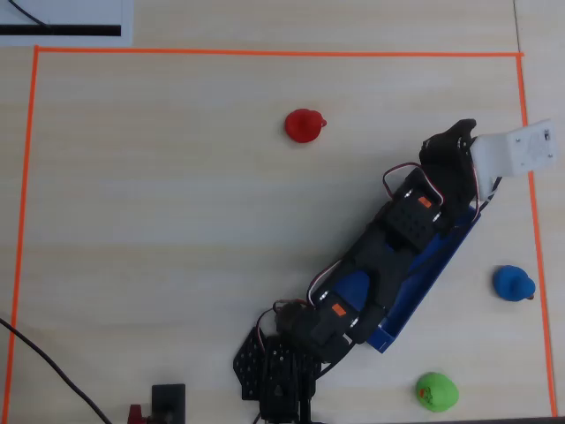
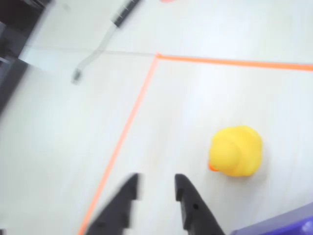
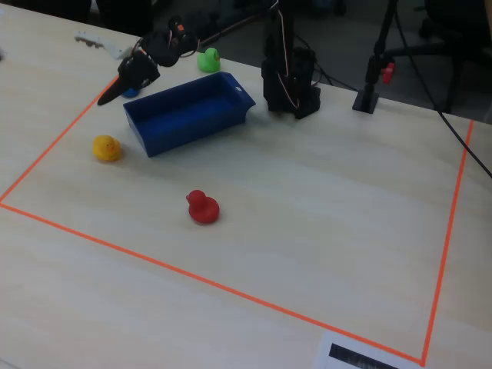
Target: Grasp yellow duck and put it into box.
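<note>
The yellow duck (image 2: 235, 151) stands on the light wooden table, right of and beyond my gripper (image 2: 156, 185) in the wrist view. The jaws are a little apart and hold nothing. In the fixed view the duck (image 3: 107, 147) sits left of the box (image 3: 188, 115), a long dark blue tray, and my gripper (image 3: 105, 97) hovers above and behind the duck, near the box's left end. In the overhead view the arm lies over the box (image 1: 424, 287), and the white wrist mount (image 1: 521, 148) hides the yellow duck.
A red duck (image 3: 203, 207) stands in front of the box; it also shows in the overhead view (image 1: 305, 125). A green duck (image 1: 436, 390) and a blue duck (image 1: 513, 283) lie beside the box. Orange tape (image 2: 122, 132) marks the work area's edge.
</note>
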`<state>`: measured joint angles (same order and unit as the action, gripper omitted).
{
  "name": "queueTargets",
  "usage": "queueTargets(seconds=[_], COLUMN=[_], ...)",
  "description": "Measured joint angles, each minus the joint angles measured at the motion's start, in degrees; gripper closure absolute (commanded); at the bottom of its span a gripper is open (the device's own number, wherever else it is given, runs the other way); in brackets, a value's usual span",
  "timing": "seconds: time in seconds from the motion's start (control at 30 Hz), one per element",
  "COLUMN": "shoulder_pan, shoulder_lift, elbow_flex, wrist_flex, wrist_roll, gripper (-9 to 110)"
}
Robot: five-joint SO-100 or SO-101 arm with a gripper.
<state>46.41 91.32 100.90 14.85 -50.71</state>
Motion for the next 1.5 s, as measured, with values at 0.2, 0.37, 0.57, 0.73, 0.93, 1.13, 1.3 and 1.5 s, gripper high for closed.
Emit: queueTargets(seconds=[0.2, 0.37, 0.57, 0.73, 0.93, 1.13, 1.3, 1.5], shoulder_pan=[2.4, 3.0, 3.8, 4.6, 5.4, 5.8, 5.4, 4.4], shoulder_lift=[-9.1, -14.4, -21.5, -26.1, -27.4, -29.2, -30.7, -31.9], elbow_flex=[-7.0, -12.4, -18.7, -21.2, -21.4, -22.9, -25.0, -25.0], wrist_flex=[0.0, 0.0, 2.5, 4.7, 8.4, 11.2, 12.5, 12.5], wrist_roll=[-1.9, -2.2, -2.8, -4.9, -7.8, -8.5, -8.5, -10.1], gripper=[75, 75, 75, 73, 71, 70, 70, 69])
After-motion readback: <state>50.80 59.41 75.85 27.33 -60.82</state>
